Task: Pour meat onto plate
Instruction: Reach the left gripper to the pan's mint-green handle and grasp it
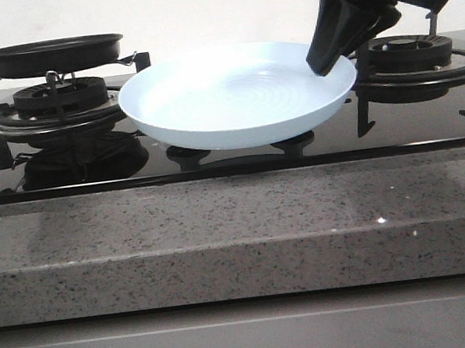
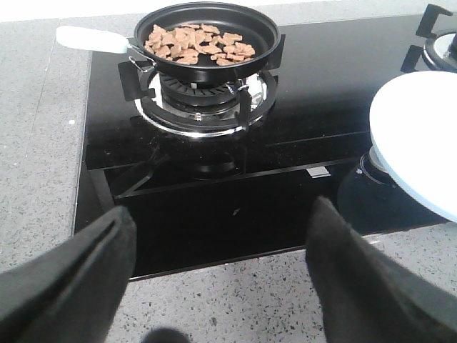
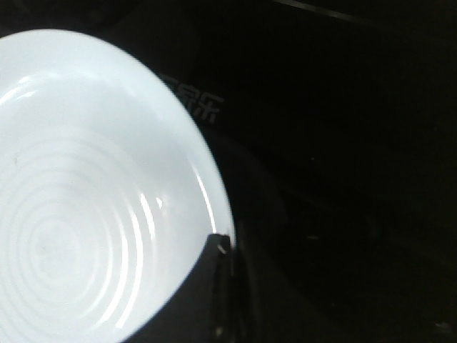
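The pale blue-white plate [image 1: 232,98] is over the middle of the black glass hob, and it also shows in the left wrist view [image 2: 421,128] and the right wrist view [image 3: 86,186]. My right gripper [image 1: 327,65] is shut on its right rim [image 3: 227,246]; one dark finger [image 3: 214,293] lies over the inside of the rim. The meat [image 2: 196,44], a heap of small reddish-brown pieces, lies in the black frying pan [image 2: 207,70] on the left burner [image 1: 48,56]. My left gripper [image 2: 221,236] is open and empty above the stone counter's front, well short of the pan.
The pan's pale handle [image 2: 89,39] points left, away from the plate. A second burner with black grate [image 1: 417,54] is at the right behind my right arm. A speckled grey stone counter [image 1: 239,224] runs along the hob's front edge.
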